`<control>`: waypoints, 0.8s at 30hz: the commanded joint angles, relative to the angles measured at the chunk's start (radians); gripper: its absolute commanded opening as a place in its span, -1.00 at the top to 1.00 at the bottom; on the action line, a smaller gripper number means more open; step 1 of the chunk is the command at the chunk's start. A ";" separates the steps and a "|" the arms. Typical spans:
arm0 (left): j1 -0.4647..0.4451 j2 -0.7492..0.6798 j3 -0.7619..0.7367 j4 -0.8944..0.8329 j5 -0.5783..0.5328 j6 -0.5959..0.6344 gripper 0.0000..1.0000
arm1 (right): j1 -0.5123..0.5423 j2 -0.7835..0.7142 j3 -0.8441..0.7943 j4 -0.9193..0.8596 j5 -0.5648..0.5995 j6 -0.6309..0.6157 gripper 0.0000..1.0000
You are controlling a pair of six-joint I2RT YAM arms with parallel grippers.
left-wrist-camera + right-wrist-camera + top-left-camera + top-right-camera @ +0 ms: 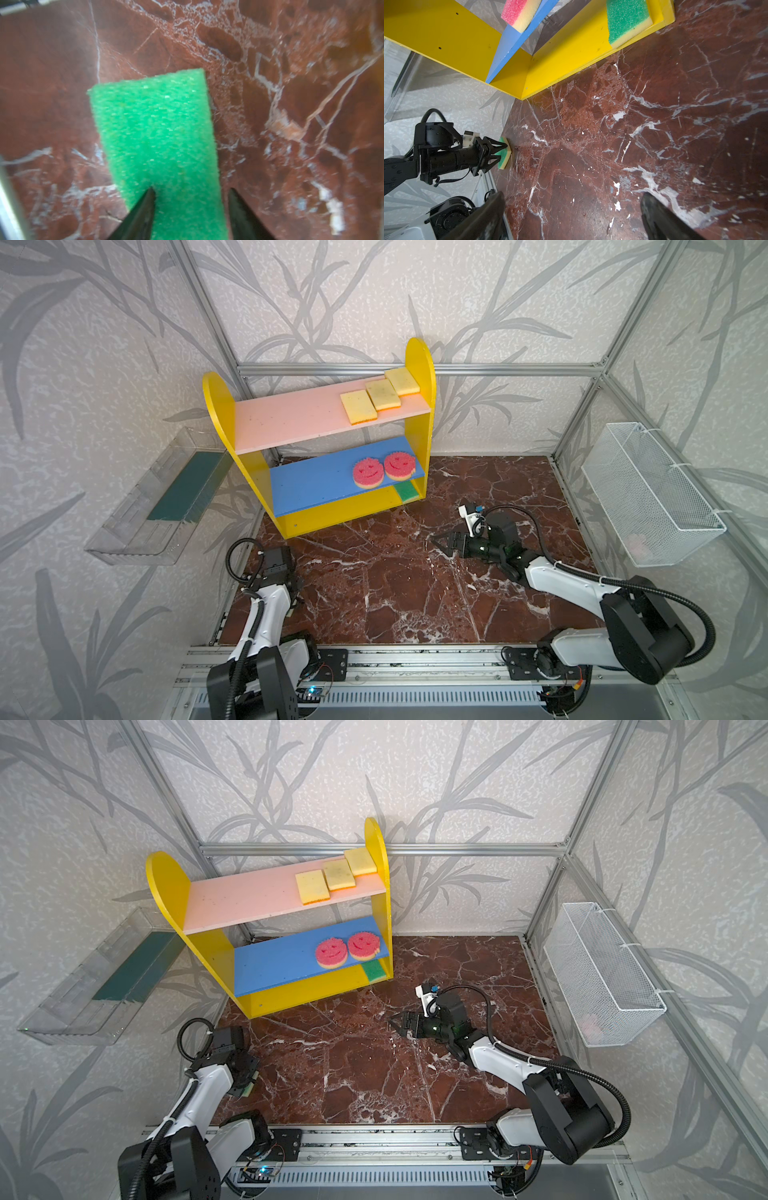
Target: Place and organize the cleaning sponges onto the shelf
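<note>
Left gripper (502, 152) straddles a green-faced sponge (153, 135) on the tabletop (415, 593), nearly hidden under its wrist in both top views; whether the jaws pinch it, I cannot tell. Another green sponge (406, 491) sits half-hidden on the base of the shelf (216, 406). Right gripper (438, 546) jaws gape empty.

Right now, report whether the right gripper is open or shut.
Open: the right gripper shows jaws wide apart, with nothing between them.
</note>
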 commanded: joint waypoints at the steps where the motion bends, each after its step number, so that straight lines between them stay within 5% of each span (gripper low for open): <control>1: 0.001 0.017 -0.024 0.048 0.105 0.002 0.07 | 0.004 -0.021 -0.009 -0.017 0.017 -0.020 -1.00; 8: -0.058 0.031 -0.006 0.044 0.216 0.005 0.37 | 0.003 0.001 0.001 -0.021 0.021 -0.021 -1.00; 19: -0.582 -0.081 0.031 0.024 0.070 -0.272 0.40 | -0.042 -0.021 -0.014 -0.045 0.017 -0.008 -0.99; 24: -0.835 0.049 0.139 0.104 -0.031 -0.367 0.40 | -0.061 -0.008 -0.028 -0.025 0.001 0.032 -1.00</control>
